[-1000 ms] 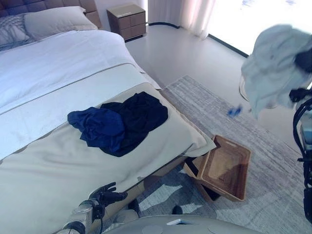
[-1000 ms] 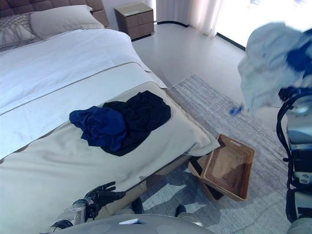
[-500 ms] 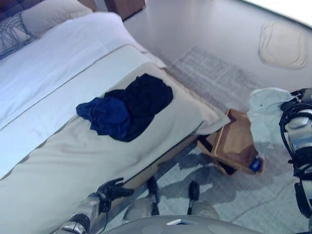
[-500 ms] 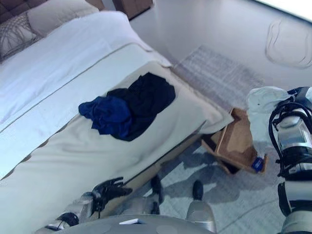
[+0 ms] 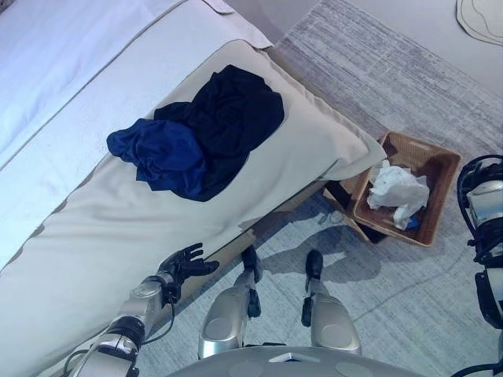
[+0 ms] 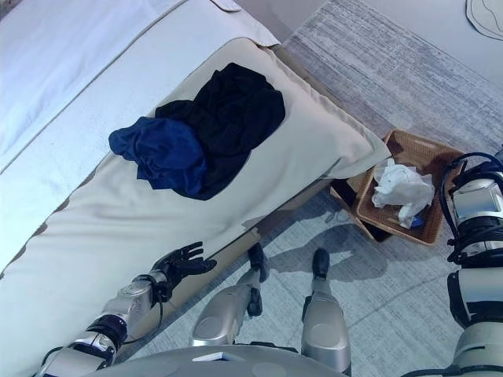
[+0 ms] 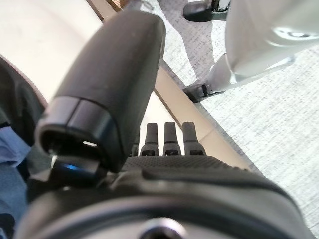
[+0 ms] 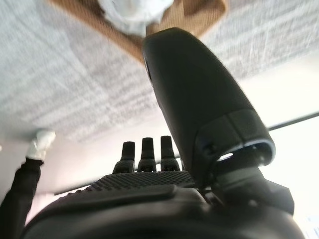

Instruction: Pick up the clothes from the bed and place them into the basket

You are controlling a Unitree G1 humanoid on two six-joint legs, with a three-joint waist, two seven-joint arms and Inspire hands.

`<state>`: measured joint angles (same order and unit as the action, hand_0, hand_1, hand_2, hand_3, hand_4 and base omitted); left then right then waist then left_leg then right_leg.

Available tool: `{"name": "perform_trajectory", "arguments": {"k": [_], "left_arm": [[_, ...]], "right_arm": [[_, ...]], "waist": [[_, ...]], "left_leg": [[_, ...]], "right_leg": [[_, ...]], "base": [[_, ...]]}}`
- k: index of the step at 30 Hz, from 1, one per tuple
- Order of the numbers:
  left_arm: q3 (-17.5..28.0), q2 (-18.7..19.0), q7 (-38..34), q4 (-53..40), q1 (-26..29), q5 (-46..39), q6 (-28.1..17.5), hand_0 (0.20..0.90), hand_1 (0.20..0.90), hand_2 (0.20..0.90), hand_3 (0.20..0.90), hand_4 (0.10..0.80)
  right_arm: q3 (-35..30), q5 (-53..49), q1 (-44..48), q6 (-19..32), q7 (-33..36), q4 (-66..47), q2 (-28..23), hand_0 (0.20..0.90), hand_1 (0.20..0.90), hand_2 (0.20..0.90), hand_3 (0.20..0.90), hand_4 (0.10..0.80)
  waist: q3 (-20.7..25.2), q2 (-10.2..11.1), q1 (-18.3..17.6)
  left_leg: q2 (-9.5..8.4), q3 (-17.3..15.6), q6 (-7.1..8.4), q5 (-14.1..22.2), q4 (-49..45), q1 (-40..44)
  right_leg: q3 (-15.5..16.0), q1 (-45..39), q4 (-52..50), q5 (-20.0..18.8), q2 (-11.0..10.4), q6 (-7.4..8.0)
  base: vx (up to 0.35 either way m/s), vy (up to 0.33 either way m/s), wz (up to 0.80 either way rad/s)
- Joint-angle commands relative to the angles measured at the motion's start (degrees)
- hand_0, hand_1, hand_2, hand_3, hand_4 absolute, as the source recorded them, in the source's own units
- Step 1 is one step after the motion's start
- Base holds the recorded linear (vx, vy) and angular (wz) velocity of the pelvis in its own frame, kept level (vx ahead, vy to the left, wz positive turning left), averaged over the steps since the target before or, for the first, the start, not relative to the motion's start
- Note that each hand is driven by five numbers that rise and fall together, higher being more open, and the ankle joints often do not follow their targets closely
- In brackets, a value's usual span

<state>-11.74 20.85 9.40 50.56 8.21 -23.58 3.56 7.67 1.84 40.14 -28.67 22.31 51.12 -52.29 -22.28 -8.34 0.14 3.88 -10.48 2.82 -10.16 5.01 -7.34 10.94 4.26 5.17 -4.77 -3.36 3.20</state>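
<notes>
I see a white garment (image 5: 397,188) lying in the basket (image 5: 440,161) at 3 o'clock. Blue (image 5: 157,149) and black clothes (image 5: 232,110) lie on the bed (image 5: 94,228) at 11 o'clock. My left hand (image 5: 182,263) and right hand (image 8: 199,104) are both empty, fingers straight.

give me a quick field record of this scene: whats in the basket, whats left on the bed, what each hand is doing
in basket: white garment in the wicker basket on the rug
on bed: blue garment and black garment, touching, on the bed
left hand: open, empty, at the bed's edge
right hand: fingers straight, empty, beside the basket
</notes>
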Motion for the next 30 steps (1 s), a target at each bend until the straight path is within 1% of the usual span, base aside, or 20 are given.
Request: {"name": "perform_trajectory", "arguments": {"k": [1, 3, 4, 5, 6, 7, 8, 9, 10, 11, 12, 15, 20, 21, 23, 24, 26, 27, 28, 30], "left_arm": [[-2.2, 3.01, 0.88, 1.38, -1.1, -0.19, -1.08, 0.9, 0.9, 0.9, 0.9, 0.8], [-2.01, 2.76, 0.7, 1.51, -1.85, 0.11, -1.22, 0.9, 0.9, 0.9, 0.9, 0.8], [-1.82, 2.55, 0.63, 1.62, -2.32, 0.35, -1.14, 0.9, 0.9, 0.9, 0.9, 0.8], [-1.71, 2.48, 0.66, 1.65, -2.47, 0.4, -1.11, 0.9, 0.9, 0.9, 0.9, 0.8], [-1.23, 2.28, 0.7, 1.69, -2.81, 0.47, -1.07, 0.9, 0.9, 0.9, 0.9, 0.8], [-0.45, 1.89, 0.87, 1.91, -3.13, 0.58, -1.06, 0.9, 0.9, 0.9, 0.9, 0.8], [-0.3, 1.83, 0.95, 2.02, -3.2, 0.7, -1.09, 0.9, 0.9, 0.9, 0.9, 0.8], [0.35, 1.48, 1.29, 2.43, -3.48, 0.98, -1.17, 0.9, 0.9, 0.9, 0.9, 0.8], [0.83, 1.03, 1.55, 2.78, -3.84, 1.54, -1.24, 0.9, 0.9, 0.9, 0.9, 0.8], [0.96, 0.88, 1.6, 3.01, -4.06, 1.7, -1.39, 0.9, 0.9, 0.9, 0.9, 0.8], [1.21, 0.68, 1.7, 3.54, -4.35, 2.12, -1.5, 0.9, 0.9, 0.9, 0.9, 0.8], [0.85, 0.5, 2.23, 4.66, -5.37, 4.45, -2.1, 0.9, 0.9, 0.9, 0.9, 0.8], [0.39, 1.4, 2.31, 6.1, -5.41, 6.22, -2.16, 0.9, 0.9, 0.9, 0.9, 0.8], [0.46, 1.62, 2.34, 6.31, -5.3, 6.25, -1.86, 0.9, 0.9, 0.9, 0.9, 0.8], [0.01, 2.76, 2.43, 7.61, -4.09, 5.78, -1.75, 0.9, 0.9, 0.9, 0.9, 0.8], [0.01, 2.99, 2.4, 7.81, -3.85, 5.53, -1.77, 0.9, 0.9, 0.9, 0.9, 0.8], [-0.29, 3.68, 2.56, 8.53, -3.1, 4.19, -2.06, 0.9, 0.9, 0.9, 0.9, 0.8], [-0.48, 3.97, 2.49, 8.41, -2.7, 3.21, -2.58, 0.9, 0.9, 0.9, 0.9, 0.8], [-0.46, 3.98, 2.53, 8.39, -2.61, 3.16, -2.61, 0.9, 0.9, 0.9, 0.9, 0.8], [-0.63, 4.39, 2.5, 8.3, -1.97, 2.12, -2.68, 0.9, 0.9, 0.9, 0.9, 0.8]], "right_arm": [[3.41, 5.78, 4.57, 2.88, 5.51, -3.4, -9.61, 0.9, 0.9, 0.9, 0.9, 0.8], [3.1, 7.12, 3.94, 6.32, 5.54, -6.04, -9.57, 0.9, 0.9, 0.9, 0.9, 0.8], [3.04, 8.68, 3.95, 8.84, 4.27, -10.25, -9.45, 0.9, 0.9, 0.9, 0.9, 0.8], [2.99, 9.09, 3.89, 9.79, 3.5, -11.82, -9.37, 0.9, 0.9, 0.9, 0.9, 0.8], [2.94, 10.89, 3.77, 10.86, 1.32, -15.82, -9.02, 0.9, 0.9, 0.9, 0.9, 0.8], [3.31, 12.8, 3.38, 13.61, -2.35, -21.08, -8.07, 0.9, 0.9, 0.9, 0.9, 0.8], [3.45, 12.78, 3.24, 13.77, -3.07, -22.09, -7.83, 0.9, 0.9, 0.9, 0.9, 0.8], [4.4, 13.8, 3.0, 15.61, -6.28, -25.19, -7.22, 0.9, 0.9, 0.9, 0.9, 0.8], [5.49, 14.65, 2.73, 18.21, -9.59, -26.29, -6.33, 0.9, 0.9, 0.9, 0.9, 0.8], [6.12, 15.1, 2.57, 19.33, -10.92, -26.35, -5.84, 0.9, 0.9, 0.9, 0.9, 0.8], [7.37, 15.91, 2.07, 21.42, -13.94, -26.76, -4.93, 0.9, 0.9, 0.9, 0.9, 0.8], [10.82, 20.12, 1.85, 23.33, -18.69, -25.9, -2.11, 0.9, 0.9, 0.9, 0.9, 0.8], [15.63, 23.83, 3.08, 22.62, -20.31, -23.29, 1.44, 0.9, 0.9, 0.9, 0.9, 0.8], [16.38, 24.0, 3.56, 22.26, -20.15, -22.85, 1.96, 0.9, 0.9, 0.9, 0.9, 0.8], [19.07, 24.28, 7.27, 19.69, -18.44, -19.25, 4.35, 0.9, 0.9, 0.9, 0.9, 0.8], [19.69, 24.4, 8.35, 19.08, -17.85, -18.33, 4.82, 0.9, 0.9, 0.9, 0.9, 0.8], [21.56, 25.34, 12.36, 16.63, -15.3, -14.7, 6.48, 0.9, 0.9, 0.9, 0.9, 0.8], [22.77, 26.75, 16.04, 14.39, -12.92, -11.49, 7.48, 0.9, 0.9, 0.9, 0.9, 0.8], [22.98, 26.74, 16.54, 14.17, -12.66, -11.09, 7.58, 0.9, 0.9, 0.9, 0.9, 0.8], [23.96, 27.26, 20.36, 10.82, -10.62, -7.93, 8.32, 0.9, 0.9, 0.9, 0.9, 0.8]], "waist": [[4.51, 3.59, 1.21], [4.92, 4.16, 1.38], [5.34, 4.63, 1.52], [5.46, 4.79, 1.58], [5.68, 5.06, 1.69], [5.95, 5.54, 2.01], [6.04, 5.68, 2.11], [6.36, 6.09, 2.52], [6.67, 6.55, 3.26], [6.83, 6.73, 3.56], [7.14, 7.06, 4.36], [7.55, 7.7, 6.88], [6.76, 8.05, 10.66], [6.68, 8.13, 11.23], [4.78, 7.85, 13.94], [4.29, 7.73, 14.45], [2.41, 6.89, 16.59], [0.86, 6.17, 18.33], [0.7, 6.12, 18.41], [-0.67, 5.45, 19.66]], "left_leg": [[-1.4, 1.08, 1.08, 8.01, -4.02, -0.37], [-1.42, 1.26, 1.05, 8.26, -4.03, 0.23], [-1.53, 1.44, 1.02, 8.55, -4.31, 0.59], [-1.6, 1.53, 1.0, 8.67, -4.47, 0.65], [-1.78, 1.73, 0.98, 8.97, -4.93, 0.73], [-2.14, 2.2, 0.87, 9.39, -5.65, 0.79], [-2.23, 2.34, 0.84, 9.46, -5.81, 0.8], [-2.55, 2.81, 0.73, 9.64, -6.19, 0.97], [-2.94, 3.42, 0.54, 9.84, -6.49, 1.33], [-3.1, 3.76, 0.46, 9.94, -6.61, 1.53], [-3.44, 4.39, 0.26, 10.09, -6.89, 1.79], [-4.2, 6.7, -0.26, 10.17, -7.11, 2.34], [-5.09, 9.74, -1.37, 10.32, -8.13, 1.43], [-5.06, 10.52, -1.15, 11.5, -8.25, 1.88], [-5.7, 12.57, -2.11, 11.4, -9.33, 0.47], [-5.89, 13.05, -2.37, 11.35, -9.57, 0.05], [-6.62, 15.08, -3.25, 10.97, -10.17, -1.38], [-7.26, 16.43, -3.82, 10.76, -10.78, -2.84], [-7.35, 16.5, -3.9, 10.76, -10.9, -3.04], [-7.77, 16.95, -4.43, 10.67, -11.87, -4.79]], "right_leg": [[3.99, 2.35, -4.6, 5.16, 0.15, -1.14], [4.05, 1.7, -4.37, 5.12, 0.03, -1.05], [4.12, 1.3, -4.37, 5.13, -0.16, -0.97], [4.18, 1.18, -4.4, 5.17, -0.24, -0.95], [4.29, 1.03, -4.59, 5.34, -0.42, -0.94], [4.54, 0.78, -4.95, 5.57, -0.73, -0.95], [4.66, 0.68, -5.03, 5.63, -0.8, -0.96], [5.06, 0.27, -5.29, 5.84, -1.02, -1.0], [5.58, -0.43, -5.54, 6.07, -1.21, -1.05], [5.88, -0.81, -5.67, 6.21, -1.3, -1.09], [6.5, -1.49, -5.97, 6.5, -1.5, -1.17], [8.4, -3.14, -6.58, 7.04, -1.87, -1.32], [11.57, -3.58, -9.42, 8.37, -2.7, -1.43], [11.14, -3.92, -10.33, 9.84, -2.67, -1.15], [12.81, -2.55, -14.84, 11.18, -3.86, -1.13], [13.11, -2.07, -16.06, 11.55, -4.26, -1.12], [13.93, -0.47, -20.15, 12.47, -5.76, -1.29], [14.55, 0.6, -22.78, 12.44, -7.15, -1.34], [14.61, 0.79, -23.12, 12.46, -7.34, -1.3], [15.34, 2.33, -25.9, 12.12, -8.84, -1.1]], "base": [[0.073, 0.035, 0.12], [0.084, 0.043, 0.1], [0.09, 0.061, 0.05], [0.079, 0.091, 0.03], [0.057, 0.137, -0.01], [0.053, 0.132, 0.0], [0.072, 0.156, 0.04], [0.097, 0.149, 0.14], [0.117, 0.161, 0.26], [0.14, 0.184, 0.27], [0.13, 0.148, 0.31], [0.174, 0.199, 0.5], [0.092, 0.14, 0.51], [0.126, 0.148, 0.42], [0.062, 0.147, 0.51], [0.015, 0.16, 0.55], [0.028, 0.197, 0.44], [0.018, 0.16, 0.41], [0.001, 0.116, 0.38], [-0.022, 0.091, 0.38]]}}
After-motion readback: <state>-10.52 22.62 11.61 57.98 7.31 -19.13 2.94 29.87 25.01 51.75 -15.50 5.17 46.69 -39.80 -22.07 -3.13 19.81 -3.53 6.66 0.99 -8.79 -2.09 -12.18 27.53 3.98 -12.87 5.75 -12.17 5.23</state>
